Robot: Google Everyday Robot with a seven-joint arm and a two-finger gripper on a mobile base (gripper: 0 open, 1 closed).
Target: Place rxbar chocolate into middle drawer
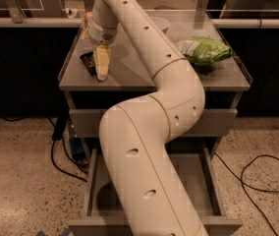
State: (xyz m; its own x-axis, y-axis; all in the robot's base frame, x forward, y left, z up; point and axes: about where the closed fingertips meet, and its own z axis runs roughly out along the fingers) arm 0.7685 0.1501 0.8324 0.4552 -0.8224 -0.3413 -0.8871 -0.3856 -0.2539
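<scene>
One gripper [101, 74] hung at the countertop [129, 77]'s left, just beside one rxbar chocolate [87, 63]; whether it clasped anything was unclear.

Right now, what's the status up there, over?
Hand down on the table, left side, at the rxbar chocolate. Bar flat, not lifted. Drawer open below, arm across it. Green bag far right, no obstacle.

The gripper [101, 69], pale matt plastic like the smooth cream arm [144, 181], hung at 10 o'clock over the matt grey tabletop [129, 77] beside the dark-wrapped rxbar chocolate [87, 63], while the crinkled green bag [203, 50] at 2 o'clock looked glossy.
</scene>
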